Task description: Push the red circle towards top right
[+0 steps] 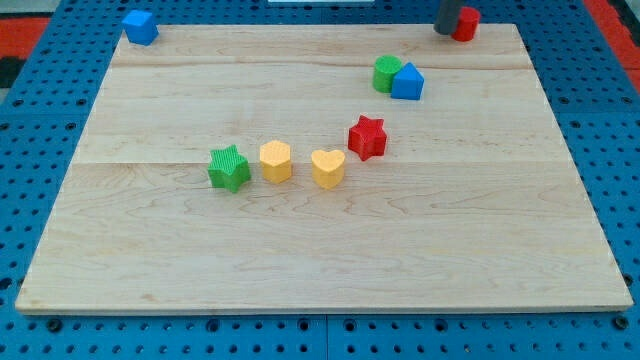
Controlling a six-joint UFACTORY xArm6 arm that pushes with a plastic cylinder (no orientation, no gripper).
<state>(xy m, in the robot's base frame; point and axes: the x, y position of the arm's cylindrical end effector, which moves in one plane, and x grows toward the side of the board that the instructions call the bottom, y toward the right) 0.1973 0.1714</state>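
The red circle (466, 23) sits at the far right corner of the wooden board (320, 250), right at the board's far edge. Only part of it shows, because my tip (446, 30) is just to its left and covers that side. My tip is a dark rod that comes down from the top of the view. It looks like it touches the red circle, or is just beside it. My tip is a plain rod, so it has no parts that spread or press together, and it is not pinching anything.

A bit nearer and to the left of the red circle are two blocks that touch each other. One is a green round block (386, 73). The other is a blue block with a pointed top (408, 82), on the green one's right side.

Nearer still, close to the middle of the board, is a red star (367, 137). To its left and a little nearer is a yellow heart (327, 168). Next to the left is a yellow block with flat sides (275, 160), maybe six of them. Last in this row is a green star (229, 168). These four blocks make a curved line and none of them touch.

Far away at the far left corner is a blue cube (140, 26), well apart from all the others.

The board lies on a blue table with small holes (30, 120).
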